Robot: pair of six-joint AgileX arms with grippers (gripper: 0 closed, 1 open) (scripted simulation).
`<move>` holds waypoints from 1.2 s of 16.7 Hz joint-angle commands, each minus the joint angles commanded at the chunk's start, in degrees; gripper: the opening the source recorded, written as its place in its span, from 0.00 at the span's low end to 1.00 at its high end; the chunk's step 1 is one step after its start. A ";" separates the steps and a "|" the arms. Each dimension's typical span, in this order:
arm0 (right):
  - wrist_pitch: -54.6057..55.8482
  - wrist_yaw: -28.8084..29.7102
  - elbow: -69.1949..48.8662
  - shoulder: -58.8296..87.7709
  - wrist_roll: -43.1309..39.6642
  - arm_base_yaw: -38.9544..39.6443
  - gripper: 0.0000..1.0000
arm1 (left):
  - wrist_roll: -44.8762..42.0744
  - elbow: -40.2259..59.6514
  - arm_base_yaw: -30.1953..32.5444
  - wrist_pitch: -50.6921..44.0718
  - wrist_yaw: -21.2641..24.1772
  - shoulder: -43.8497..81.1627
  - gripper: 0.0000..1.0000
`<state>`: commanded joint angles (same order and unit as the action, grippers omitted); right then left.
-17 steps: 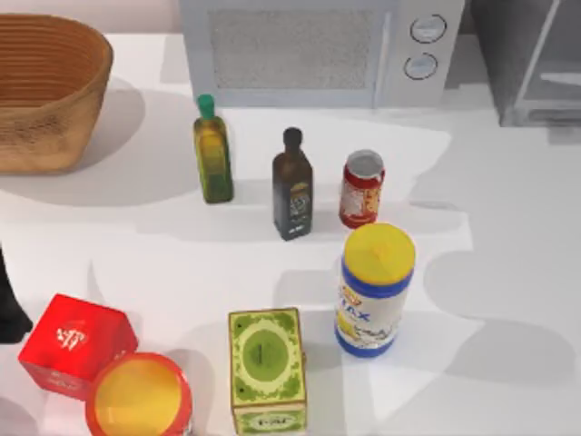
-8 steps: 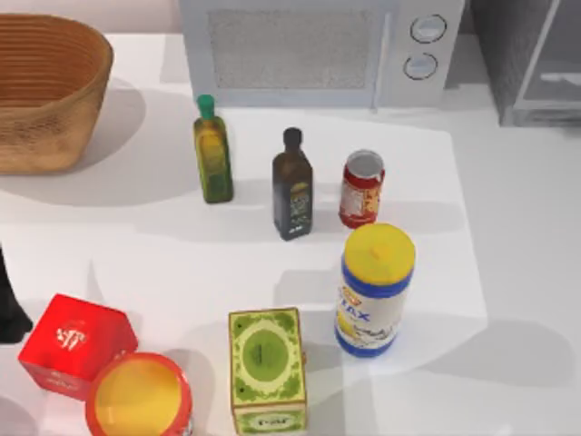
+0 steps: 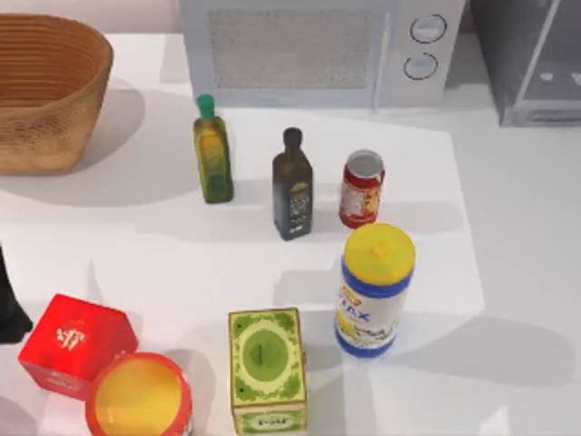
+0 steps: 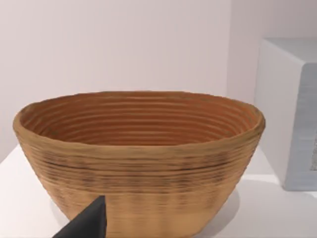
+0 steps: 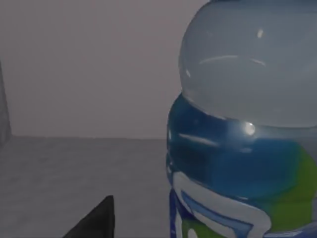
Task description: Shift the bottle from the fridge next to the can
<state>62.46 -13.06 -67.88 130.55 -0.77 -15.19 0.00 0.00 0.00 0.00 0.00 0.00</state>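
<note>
The bottle, clear plastic with a blue, green and white label, stands very close in the right wrist view on a grey floor with grey walls around it. One dark fingertip of my right gripper shows beside it, apart from the label. The fridge is the grey cabinet at the table's back right. The red can with a silver top stands near the table's middle. My left arm is parked at the left edge, and its fingertip points toward the basket.
A wicker basket sits at the back left and a white microwave at the back. An olive oil bottle and a dark bottle stand left of the can. A yellow-lidded canister, green box, red box and red tub fill the front.
The shadows on the right side of the table have shifted toward the front. None of the objects on the table has moved.
</note>
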 joint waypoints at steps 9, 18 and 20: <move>-5.19 1.02 -10.05 4.90 -0.05 0.98 1.00 | 0.00 0.00 0.00 0.00 0.00 0.00 1.00; -5.19 1.02 -10.05 4.90 -0.05 0.98 0.40 | 0.00 0.00 0.00 0.00 0.00 0.00 1.00; -5.19 1.02 -10.05 4.90 -0.05 0.98 0.25 | 0.00 0.00 0.00 0.00 0.00 0.00 1.00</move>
<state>57.28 -12.04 -77.93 135.45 -0.82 -14.22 0.00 0.00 0.00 0.00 0.00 0.00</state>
